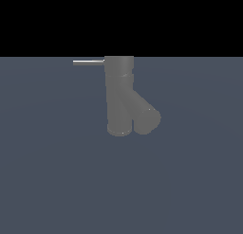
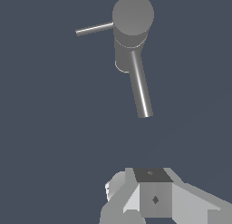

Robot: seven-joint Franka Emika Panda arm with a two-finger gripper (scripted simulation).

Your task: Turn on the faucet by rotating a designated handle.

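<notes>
The faucet (image 1: 120, 93) is a matte grey upright cylinder with a thick spout (image 1: 144, 115) branching off diagonally toward the exterior view's right. The handle (image 1: 88, 62), a thin silver rod, sticks out sideways from the body's top toward the exterior view's left. The wrist view looks down on the faucet's round top (image 2: 132, 14), with the handle (image 2: 94, 29) and the spout (image 2: 140, 87) reaching out from it. My gripper (image 2: 154, 173) shows only as white and grey parts at the frame's edge, well apart from the faucet and holding nothing. It is out of the exterior view.
The faucet stands on a flat blue-grey surface (image 1: 57, 171). A black background lies beyond the surface's far edge.
</notes>
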